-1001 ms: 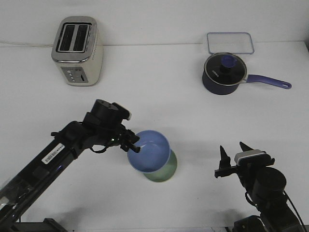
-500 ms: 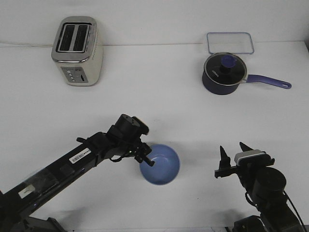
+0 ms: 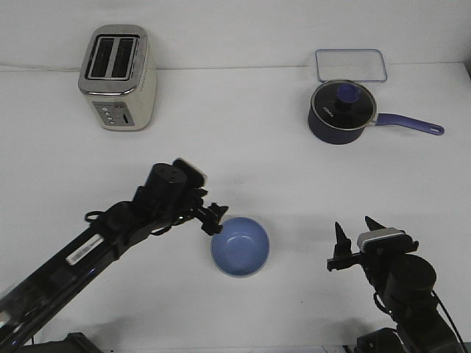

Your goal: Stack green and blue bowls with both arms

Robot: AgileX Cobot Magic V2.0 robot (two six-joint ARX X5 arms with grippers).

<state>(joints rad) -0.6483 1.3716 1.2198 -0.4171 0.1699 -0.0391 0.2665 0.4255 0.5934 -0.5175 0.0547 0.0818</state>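
Blue bowl | upright, opening up | round, no long axis

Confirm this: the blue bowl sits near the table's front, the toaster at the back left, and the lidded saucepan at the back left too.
Wrong on the saucepan: the front view shows it at the back right. The blue bowl and toaster are as stated.

Both arms are slim, black and jointed. The left arm has a long boxy link with a white barcode label, a round black wrist housing capped in white, and thin black cables looping beside it. The right arm shows a cylindrical black joint, a silver-grey wrist block and two pointed black fingers.
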